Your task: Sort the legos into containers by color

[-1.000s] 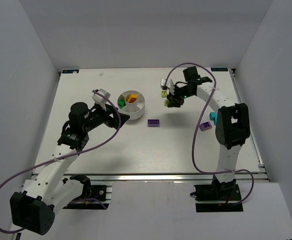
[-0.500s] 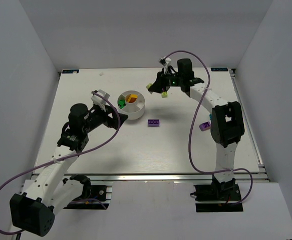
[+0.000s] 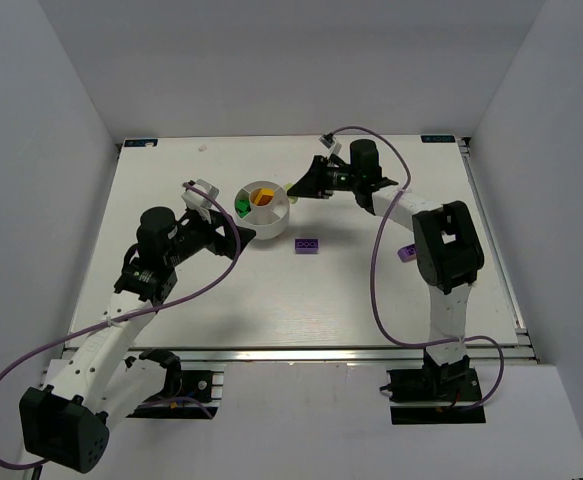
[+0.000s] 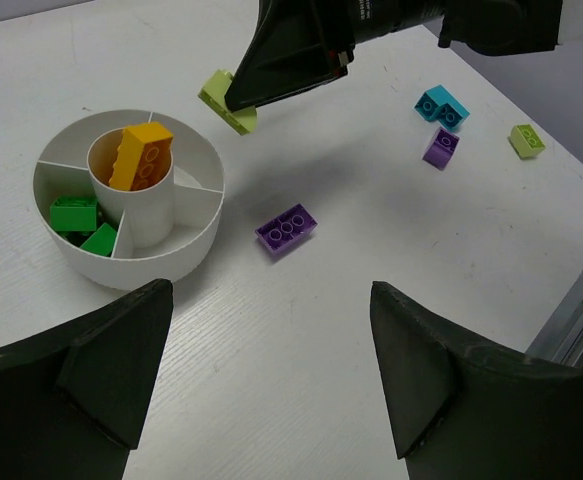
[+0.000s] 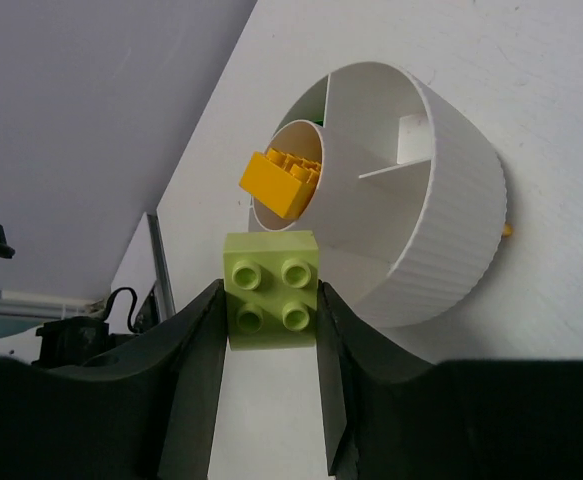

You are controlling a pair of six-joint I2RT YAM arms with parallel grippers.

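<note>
The round white dish (image 3: 278, 215) stands at table centre-left. Its central well holds a yellow-orange brick (image 4: 139, 155); a left wedge holds two dark green bricks (image 4: 73, 213). My right gripper (image 3: 297, 186) is shut on a lime green brick (image 5: 271, 290) and holds it in the air just beside the dish's right rim (image 5: 451, 200). The brick also shows in the left wrist view (image 4: 226, 100). My left gripper (image 4: 269, 300) is open and empty, hovering near the dish's front side (image 3: 243, 236). A purple brick (image 3: 307, 245) lies in front of the dish.
At the right of the table lie a cyan brick (image 4: 441, 106), a second purple brick (image 4: 440, 146) and another lime brick (image 4: 527, 140). The right arm stretches across the table's far half. The table's metal edge (image 4: 581, 320) is close on the right.
My right gripper has carried the lime green brick leftward from the table's right-centre to the dish's right rim. The left arm has not moved.
</note>
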